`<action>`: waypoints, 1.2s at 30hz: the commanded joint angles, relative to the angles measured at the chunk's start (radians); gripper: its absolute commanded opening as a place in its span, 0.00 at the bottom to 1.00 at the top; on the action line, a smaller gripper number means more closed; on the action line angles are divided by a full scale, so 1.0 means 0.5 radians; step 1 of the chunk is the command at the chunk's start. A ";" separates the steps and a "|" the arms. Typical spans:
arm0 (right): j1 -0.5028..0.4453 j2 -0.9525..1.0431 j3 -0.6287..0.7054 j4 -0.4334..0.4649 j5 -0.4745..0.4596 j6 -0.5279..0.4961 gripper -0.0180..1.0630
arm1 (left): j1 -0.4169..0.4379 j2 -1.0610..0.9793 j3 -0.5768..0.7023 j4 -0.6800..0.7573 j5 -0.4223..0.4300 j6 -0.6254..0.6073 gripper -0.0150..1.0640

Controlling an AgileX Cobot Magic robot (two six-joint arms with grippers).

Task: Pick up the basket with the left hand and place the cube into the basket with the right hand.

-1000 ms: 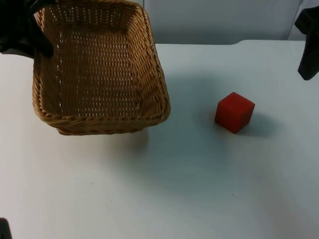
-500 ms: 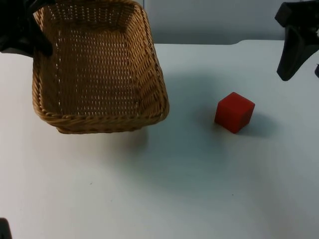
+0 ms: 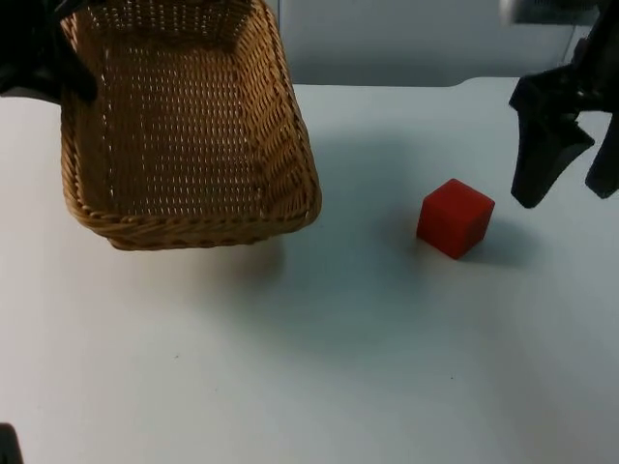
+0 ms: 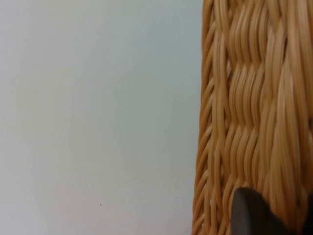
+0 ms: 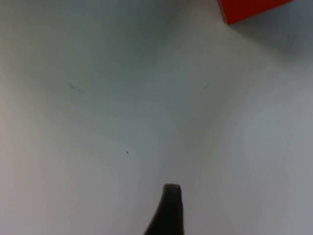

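Wicker basket (image 3: 184, 126) hangs lifted from the table (image 3: 319, 358), left of the red cube (image 3: 455, 218), our left gripper (image 3: 53, 53) clamped on its rim. Our right gripper (image 3: 571, 179), fingers spread, hovers beside the cube; we judge descending and grasping comes next.

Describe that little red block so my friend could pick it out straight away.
On the white table, look to the right of the big wicker basket held at its edge by the left pincer. The red cube sits alone on the table top, just beside the black right pincer. It is the only red, solid thing there.
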 commanded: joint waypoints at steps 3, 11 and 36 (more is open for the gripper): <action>0.011 0.063 -0.037 -0.115 -0.038 -0.042 0.70 | 0.002 -0.031 -0.021 -0.058 -0.045 -0.006 0.01; 0.011 0.082 -0.250 -0.139 0.095 -0.043 0.69 | 0.002 -0.031 -0.021 -0.058 -0.054 -0.006 0.01; 0.114 0.323 -0.526 0.112 0.105 -0.095 0.69 | 0.002 -0.031 -0.021 -0.058 -0.066 -0.006 0.01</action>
